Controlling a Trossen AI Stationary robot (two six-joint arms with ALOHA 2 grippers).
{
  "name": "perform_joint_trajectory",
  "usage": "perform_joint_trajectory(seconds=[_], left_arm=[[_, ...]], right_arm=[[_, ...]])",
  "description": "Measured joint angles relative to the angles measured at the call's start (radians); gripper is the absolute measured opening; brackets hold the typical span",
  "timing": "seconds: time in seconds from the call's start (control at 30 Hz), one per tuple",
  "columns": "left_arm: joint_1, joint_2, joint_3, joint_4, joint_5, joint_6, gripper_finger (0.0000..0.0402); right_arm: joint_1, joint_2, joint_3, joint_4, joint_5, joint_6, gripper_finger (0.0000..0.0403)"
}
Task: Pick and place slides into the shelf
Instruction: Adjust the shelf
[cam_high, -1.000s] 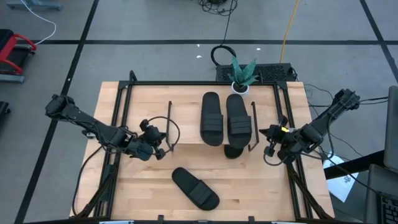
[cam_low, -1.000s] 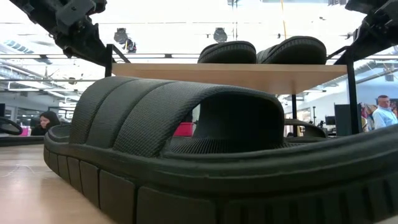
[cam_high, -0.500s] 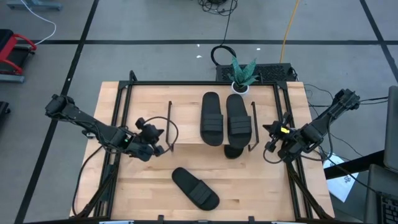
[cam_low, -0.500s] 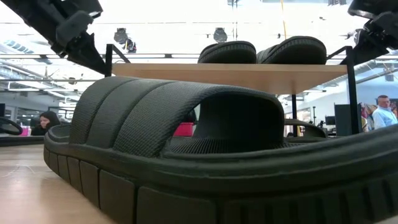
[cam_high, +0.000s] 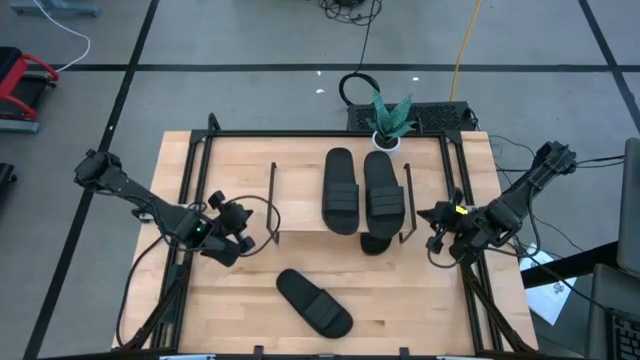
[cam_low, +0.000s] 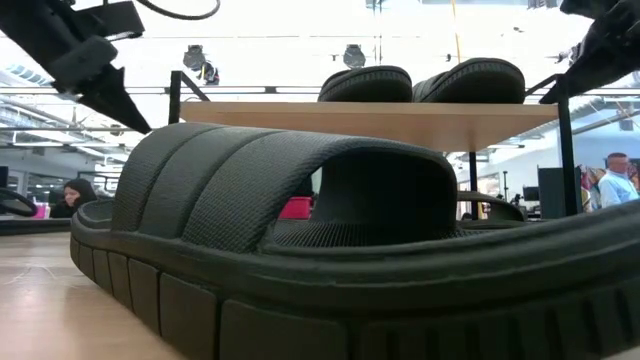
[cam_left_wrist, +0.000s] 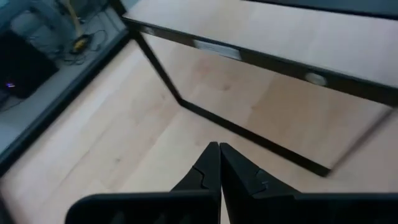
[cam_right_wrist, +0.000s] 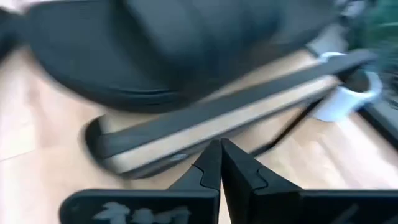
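Observation:
The shelf (cam_high: 300, 200) stands mid-table, a light top board on black wire side frames. Two black slides (cam_high: 340, 190) (cam_high: 383, 188) lie side by side on its board. Another slide (cam_high: 375, 243) lies under the board with one end sticking out at the near side. One more slide (cam_high: 315, 302) lies on the table near the front edge and fills the low view (cam_low: 300, 250). My left gripper (cam_high: 240, 232) hovers shut, left of the shelf's left frame (cam_left_wrist: 249, 134). My right gripper (cam_high: 434, 232) hovers shut, just right of the shelf, facing it (cam_right_wrist: 217, 124).
A potted plant (cam_high: 390, 120) in a white pot stands at the table's far edge behind the shelf. Black rails (cam_high: 190, 200) run along the table's left and right sides. Bare wood lies between the shelf and the front slide. People (cam_low: 615, 180) show in the room beyond.
My left gripper has drawn back from the shelf's left frame toward the table's left and near edges, tipping and turning a little as it went; it stays shut.

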Motion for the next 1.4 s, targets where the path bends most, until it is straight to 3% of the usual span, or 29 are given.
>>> perform_joint_trajectory(seconds=[0.23,0.43,0.67,0.9,1.03,1.2,1.4], left_arm=[[-0.170,0.003,0.000,0.068,0.073,-0.059,0.0000],[-0.304,0.124,0.000,0.345,0.077,-0.068,0.0000],[-0.327,0.398,0.033,0.619,0.129,-0.072,0.0000],[-0.320,0.546,0.149,0.650,0.176,-0.001,0.0000],[-0.320,0.559,0.246,0.391,0.108,-0.058,0.0000],[-0.358,0.549,0.396,-0.189,-0.009,-0.433,0.0000],[-0.394,0.548,0.487,-0.735,0.096,-0.949,0.0000]], right_arm=[[0.111,0.001,-0.001,0.156,-0.003,-0.113,0.0000],[0.180,0.001,0.000,0.327,0.001,-0.247,0.0000],[0.226,0.002,0.000,0.399,0.002,-0.319,0.0000],[0.266,0.009,0.000,0.422,0.001,-0.317,0.0000],[0.281,0.013,0.000,0.425,0.002,-0.317,0.0000],[0.280,0.030,0.000,0.423,0.003,-0.317,0.0000],[0.280,0.043,0.000,0.422,0.002,-0.317,0.0000]])
